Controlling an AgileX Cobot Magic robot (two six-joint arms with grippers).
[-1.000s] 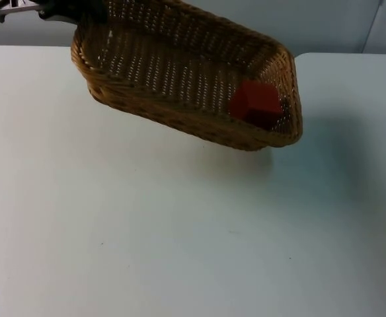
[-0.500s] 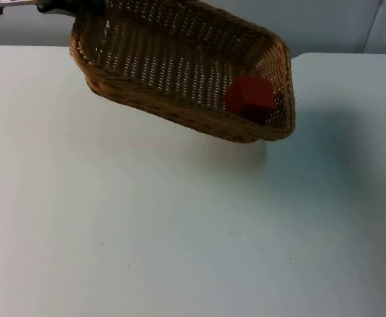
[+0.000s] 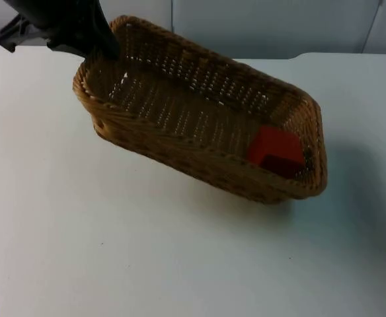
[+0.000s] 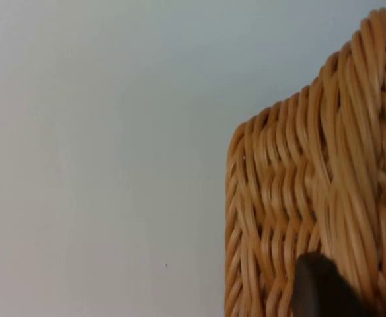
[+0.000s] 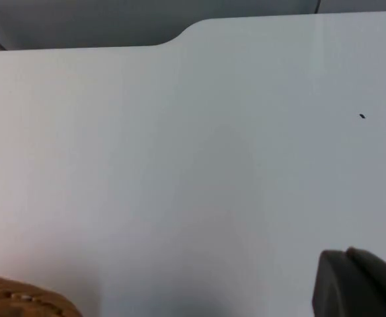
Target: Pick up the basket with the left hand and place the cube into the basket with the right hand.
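A long woven wicker basket (image 3: pixel 180 142) lies slanted across the top view, from upper left to right of the middle. A red cube (image 3: pixel 275 150) sits inside it at its right end, against the end wall. My left gripper (image 3: pixel 102 50) comes in from the upper left corner and is shut on the basket's left end rim. In the left wrist view the basket's weave (image 4: pixel 292 191) stands close up, with a black fingertip (image 4: pixel 317 285) pressed on it. My right gripper (image 5: pixel 359 282) hovers over bare table, to the right of the basket's rim (image 5: pixel 21 298).
The white table (image 3: pixel 147 251) spreads wide in front of and left of the basket. The basket's shadow (image 3: pixel 355 178) falls to its right. The grey partition wall (image 3: pixel 266 26) closes the far side.
The basket, with the cube in it, has come down and forward to the right in the top view. The left arm has moved further into the picture with it.
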